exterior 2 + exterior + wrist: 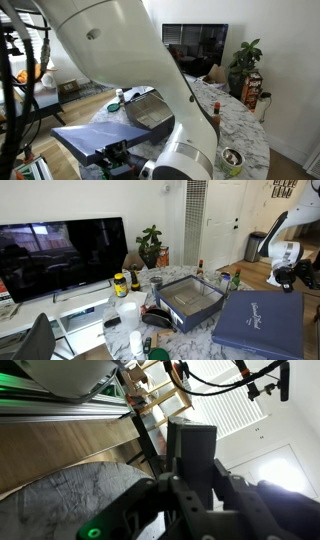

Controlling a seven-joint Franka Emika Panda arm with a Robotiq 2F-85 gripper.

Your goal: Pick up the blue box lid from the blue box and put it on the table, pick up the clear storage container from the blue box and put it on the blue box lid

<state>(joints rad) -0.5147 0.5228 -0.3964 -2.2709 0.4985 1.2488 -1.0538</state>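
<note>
Held up in the pincer above the desk [240, 125], one navy blue box lid [258, 320], pale mark on top, one open blue box [190, 315] left, pincer [192, 460] closed on the lid

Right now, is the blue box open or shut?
Open. The blue box shows its pale inside; the blue box lid is held up beside it.

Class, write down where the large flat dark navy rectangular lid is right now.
In both exterior views the lid is held up in the gripper beside the open dark navy box, over the edge of the marble-patterned table.
</note>
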